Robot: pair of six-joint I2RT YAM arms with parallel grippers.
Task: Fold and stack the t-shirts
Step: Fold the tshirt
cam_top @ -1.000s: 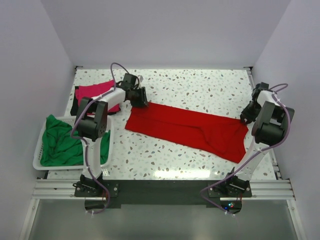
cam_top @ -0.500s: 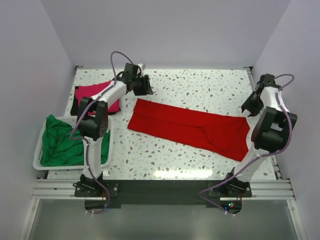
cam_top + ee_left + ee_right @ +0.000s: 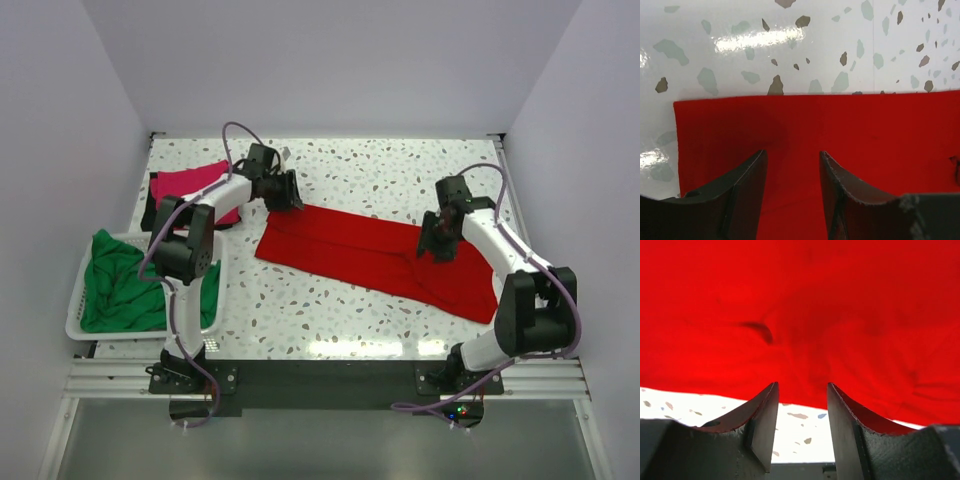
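Right hand (image 3: 437, 244) moved over red t-shirt (image 3: 350, 250); one pink (image 3: 187, 184), one green (image 3: 120, 285).

From above, the left arm (image 3: 190, 245) covers part of the pink tee (image 3: 185, 185) and part of the green tee (image 3: 120, 285) in its basket (image 3: 72, 305). The left tool (image 3: 288, 202) hides the far corner of the red tee (image 3: 360, 250); the right tool (image 3: 437, 248) masks a patch near its other end. Whether either tool touches cloth cannot be told. In both wrist views the red tee runs off the frame.
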